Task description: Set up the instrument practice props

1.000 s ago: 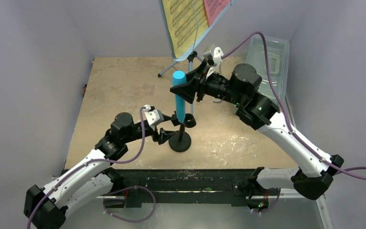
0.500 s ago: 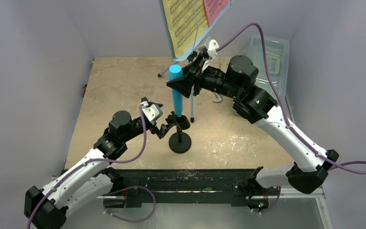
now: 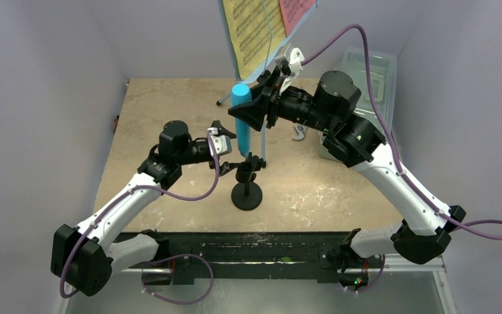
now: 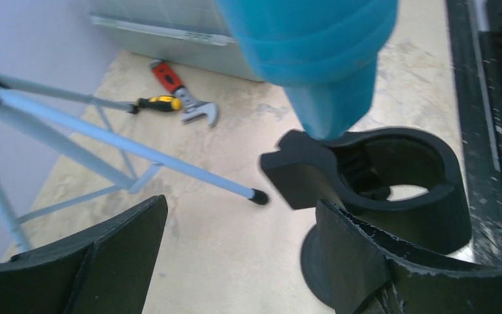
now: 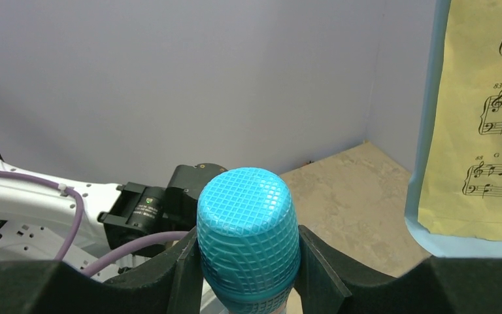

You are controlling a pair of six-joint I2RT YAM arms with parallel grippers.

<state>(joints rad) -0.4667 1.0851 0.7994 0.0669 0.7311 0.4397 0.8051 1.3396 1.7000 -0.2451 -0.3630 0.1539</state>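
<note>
My left arm and right arm are white shells with black joints — a purple cable trails back from each pair of jaws. My fingers are matte black wedges; the black motor behind the left jaws carries a white label.

2 tools lie on the tan, mottled tabletop, right of its middle. One is an adjustable wrench with a red handle and a grey head. The other is a screwdriver with a yellow-and-black handle, its yellow end just beside the wrench's head. Behind them, 1 clear plastic lidded box sits along the pale lavender right wall.
</note>
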